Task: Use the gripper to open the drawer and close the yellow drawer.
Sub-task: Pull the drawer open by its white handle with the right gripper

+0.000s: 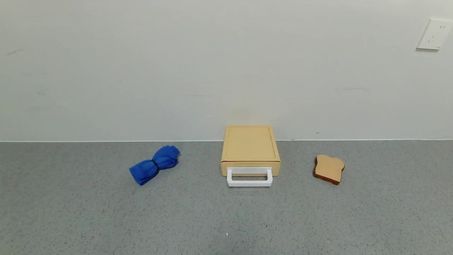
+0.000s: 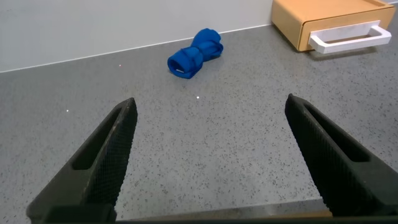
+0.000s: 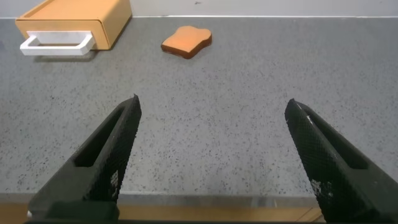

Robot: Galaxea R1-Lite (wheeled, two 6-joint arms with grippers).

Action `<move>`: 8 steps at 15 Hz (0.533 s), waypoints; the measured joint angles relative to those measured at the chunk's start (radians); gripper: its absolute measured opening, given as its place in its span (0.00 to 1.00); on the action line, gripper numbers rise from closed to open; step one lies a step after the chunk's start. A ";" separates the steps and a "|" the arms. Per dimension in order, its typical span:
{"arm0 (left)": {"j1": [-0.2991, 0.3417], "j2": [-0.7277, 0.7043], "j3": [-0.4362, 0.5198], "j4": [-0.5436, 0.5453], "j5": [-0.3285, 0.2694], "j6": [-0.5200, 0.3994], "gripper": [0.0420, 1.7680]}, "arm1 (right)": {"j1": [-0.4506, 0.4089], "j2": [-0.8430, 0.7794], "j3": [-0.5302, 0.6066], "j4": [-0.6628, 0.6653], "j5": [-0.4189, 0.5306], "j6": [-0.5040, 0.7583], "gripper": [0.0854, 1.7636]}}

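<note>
Drawer and socket edge-cropped

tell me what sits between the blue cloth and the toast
The yellow drawer, shut, with its white handle facing forward, sits between the blue cloth and the toast in the head view.

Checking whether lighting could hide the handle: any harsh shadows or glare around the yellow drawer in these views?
Head view: even, soft light; the yellow drawer casts only a faint shadow, white handle clear. Left wrist view: handle distinct, no glare. Right wrist view: soft shadow under the handle, counter matte.
</note>
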 joint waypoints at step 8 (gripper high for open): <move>0.000 0.000 0.000 0.000 0.000 0.000 0.97 | 0.005 0.117 -0.241 0.105 0.008 0.001 0.96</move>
